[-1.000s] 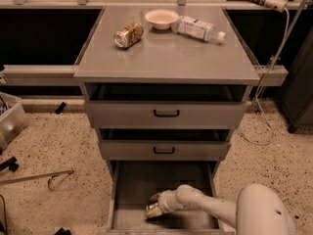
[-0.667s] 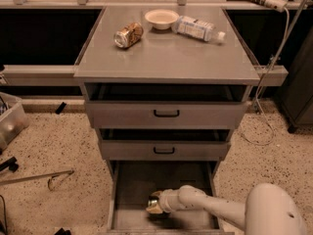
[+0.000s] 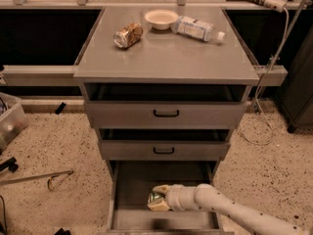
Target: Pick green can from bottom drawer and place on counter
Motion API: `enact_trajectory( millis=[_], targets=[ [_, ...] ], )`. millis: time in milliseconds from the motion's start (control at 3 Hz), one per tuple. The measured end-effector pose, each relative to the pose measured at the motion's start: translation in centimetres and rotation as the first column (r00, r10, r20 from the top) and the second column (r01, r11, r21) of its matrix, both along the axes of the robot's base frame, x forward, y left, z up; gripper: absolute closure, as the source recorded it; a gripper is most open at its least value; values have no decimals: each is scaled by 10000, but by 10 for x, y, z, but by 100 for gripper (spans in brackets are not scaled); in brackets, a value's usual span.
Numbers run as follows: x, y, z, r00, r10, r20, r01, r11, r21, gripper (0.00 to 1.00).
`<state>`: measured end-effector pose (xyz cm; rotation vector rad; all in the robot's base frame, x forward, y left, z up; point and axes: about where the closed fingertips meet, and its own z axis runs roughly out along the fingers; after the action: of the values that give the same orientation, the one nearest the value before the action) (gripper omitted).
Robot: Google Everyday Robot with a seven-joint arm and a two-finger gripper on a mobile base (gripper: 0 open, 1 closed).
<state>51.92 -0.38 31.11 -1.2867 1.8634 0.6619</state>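
Grasp step: pale gripper inside the deep grey metal bottom drawer, jaws clamped on the small dark green can; next, lift it straight up onto the flat grey counter.

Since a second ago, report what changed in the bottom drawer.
The end effector, closed around the green can, has shifted slightly up-picture inside the bottom drawer; the arm swung right. The tan can, bowl and bottle on the counter stayed put.
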Motion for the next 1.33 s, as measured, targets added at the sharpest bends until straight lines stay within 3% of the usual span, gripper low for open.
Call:
enact_trajectory(
  millis=[333,1000,1333],
  targets=[
    [-2,-26,10,9982,-597,47,596,9980,199,100],
    [-2,-22,25,9983,-506,296,506,9987,-2,100],
    [2,-17,88,9897,-847,1150,849,9964,26,100]
  ],
)
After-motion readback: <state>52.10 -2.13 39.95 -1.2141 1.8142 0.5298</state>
